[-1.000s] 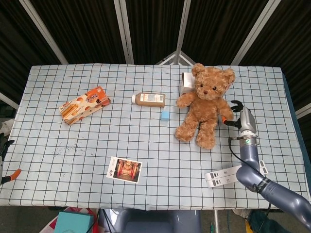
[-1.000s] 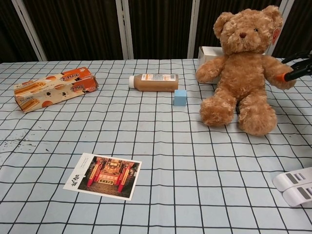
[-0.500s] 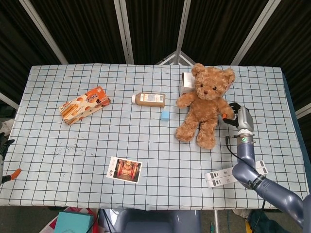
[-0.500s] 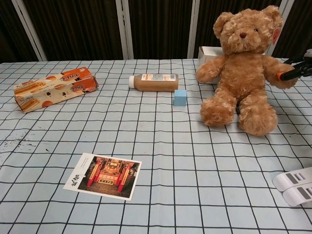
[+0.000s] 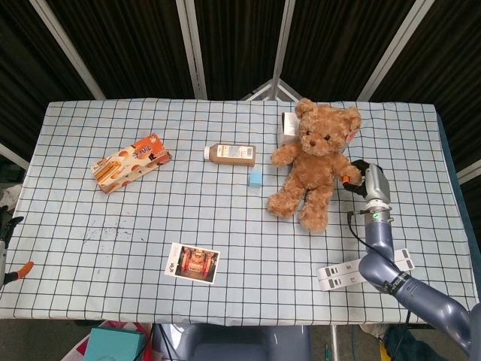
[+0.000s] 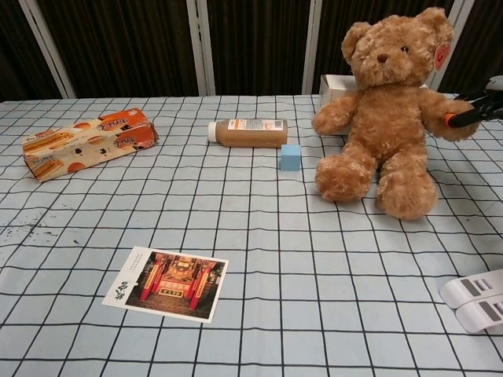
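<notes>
Right now the right hand is at the teddy bear, its dark fingers closed around the bear's paw on that side, orange tips pressed into the fur. How tight that grip is, I cannot tell from either view. The bear sits upright on the checked tablecloth, up at about two o'clock on the table in the head view, leaning its back on a small white box.

Just off the bear's foot, at nine o'clock from it, a little blue cube lies apart from everything. Beyond that at ten o'clock lies a brown bottle on its side, white cap pointing away from the bear. Well out at nine o'clock is an orange snack box, lying flat. A postcard sits at seven o'clock near the front edge. White label strips lie beside the right forearm at five o'clock.

The left hand is at the far left edge of the head view, out of the chest view.
</notes>
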`<state>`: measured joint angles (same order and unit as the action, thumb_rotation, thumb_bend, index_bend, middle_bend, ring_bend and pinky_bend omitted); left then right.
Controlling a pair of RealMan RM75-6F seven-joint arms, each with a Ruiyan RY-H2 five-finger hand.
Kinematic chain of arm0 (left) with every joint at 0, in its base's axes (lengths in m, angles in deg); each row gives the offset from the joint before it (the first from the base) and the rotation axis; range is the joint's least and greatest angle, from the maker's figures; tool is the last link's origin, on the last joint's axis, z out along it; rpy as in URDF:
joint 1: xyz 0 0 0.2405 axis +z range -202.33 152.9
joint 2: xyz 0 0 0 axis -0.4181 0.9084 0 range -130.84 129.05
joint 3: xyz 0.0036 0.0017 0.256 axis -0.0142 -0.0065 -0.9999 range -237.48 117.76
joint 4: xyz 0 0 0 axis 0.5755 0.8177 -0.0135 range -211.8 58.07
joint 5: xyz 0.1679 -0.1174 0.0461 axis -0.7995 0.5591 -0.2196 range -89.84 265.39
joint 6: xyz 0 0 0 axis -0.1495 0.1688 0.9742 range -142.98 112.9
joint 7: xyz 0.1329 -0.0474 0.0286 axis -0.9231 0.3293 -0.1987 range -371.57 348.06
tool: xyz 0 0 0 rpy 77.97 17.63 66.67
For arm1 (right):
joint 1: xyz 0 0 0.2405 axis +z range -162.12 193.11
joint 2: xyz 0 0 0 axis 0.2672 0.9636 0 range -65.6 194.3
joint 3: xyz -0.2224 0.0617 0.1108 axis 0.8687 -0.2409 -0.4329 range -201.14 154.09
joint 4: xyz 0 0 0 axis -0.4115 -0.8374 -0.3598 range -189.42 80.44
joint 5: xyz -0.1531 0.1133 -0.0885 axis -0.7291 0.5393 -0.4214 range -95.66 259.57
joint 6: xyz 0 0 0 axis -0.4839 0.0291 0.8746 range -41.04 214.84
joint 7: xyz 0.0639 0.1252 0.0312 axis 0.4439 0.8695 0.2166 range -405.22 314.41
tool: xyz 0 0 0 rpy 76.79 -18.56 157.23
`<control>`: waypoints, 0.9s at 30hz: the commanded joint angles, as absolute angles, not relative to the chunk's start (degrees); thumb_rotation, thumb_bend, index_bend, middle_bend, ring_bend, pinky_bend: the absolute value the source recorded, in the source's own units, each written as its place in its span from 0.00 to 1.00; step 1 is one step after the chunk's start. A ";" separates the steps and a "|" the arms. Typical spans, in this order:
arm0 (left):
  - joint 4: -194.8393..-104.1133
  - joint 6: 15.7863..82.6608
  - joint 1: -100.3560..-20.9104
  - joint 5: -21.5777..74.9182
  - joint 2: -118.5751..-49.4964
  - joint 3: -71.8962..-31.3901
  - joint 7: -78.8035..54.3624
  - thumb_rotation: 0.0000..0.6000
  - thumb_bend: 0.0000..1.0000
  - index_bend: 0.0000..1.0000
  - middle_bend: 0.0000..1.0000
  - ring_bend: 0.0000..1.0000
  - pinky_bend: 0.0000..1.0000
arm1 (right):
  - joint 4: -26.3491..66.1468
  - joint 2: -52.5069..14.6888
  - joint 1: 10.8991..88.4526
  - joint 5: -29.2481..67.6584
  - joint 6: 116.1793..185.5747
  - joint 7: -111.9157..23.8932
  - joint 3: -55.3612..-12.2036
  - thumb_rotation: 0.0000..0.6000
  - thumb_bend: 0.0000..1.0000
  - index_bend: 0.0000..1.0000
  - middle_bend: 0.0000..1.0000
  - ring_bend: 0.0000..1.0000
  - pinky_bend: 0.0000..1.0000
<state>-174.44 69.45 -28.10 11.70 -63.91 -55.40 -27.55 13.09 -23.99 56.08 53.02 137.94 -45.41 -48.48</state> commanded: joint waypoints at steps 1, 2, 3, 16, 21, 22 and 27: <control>-174.53 69.50 -28.09 11.68 -63.89 -55.43 -27.57 1.00 0.24 0.17 0.00 0.00 0.03 | 13.33 -23.93 55.97 52.71 139.10 -46.32 -48.48 1.00 0.54 0.49 0.50 0.43 0.00; -174.58 69.56 -28.06 11.63 -63.86 -55.44 -27.54 1.00 0.24 0.17 0.00 0.00 0.03 | 13.23 -24.08 55.84 52.89 139.12 -46.37 -48.45 1.00 0.54 0.49 0.50 0.43 0.00; -174.61 69.63 -28.03 11.60 -63.84 -55.46 -27.51 1.00 0.24 0.17 0.00 0.00 0.03 | 13.02 -24.28 55.72 53.13 138.92 -46.40 -48.38 1.00 0.54 0.49 0.50 0.43 0.00; -174.63 69.58 -28.15 12.00 -64.05 -55.40 -27.96 1.00 0.24 0.17 0.00 0.00 0.03 | 13.01 -23.97 55.70 51.32 139.71 -46.88 -49.46 1.00 0.54 0.49 0.50 0.43 0.00; -174.69 69.55 -28.24 11.80 -64.15 -55.53 -28.24 1.00 0.24 0.17 0.00 0.00 0.03 | 12.22 -24.65 55.42 52.41 139.06 -48.02 -48.82 1.00 0.54 0.49 0.50 0.43 0.00; -174.69 69.57 -28.24 11.78 -64.18 -55.55 -28.27 1.00 0.24 0.17 0.00 0.00 0.03 | 11.83 -24.92 55.40 52.66 138.65 -48.16 -48.65 1.00 0.54 0.49 0.50 0.43 0.00; -174.71 69.48 -28.33 11.76 -64.29 -55.62 -28.54 1.00 0.24 0.17 0.00 0.00 0.03 | 10.92 -25.30 55.90 52.71 138.06 -48.62 -49.06 1.00 0.54 0.49 0.50 0.43 0.00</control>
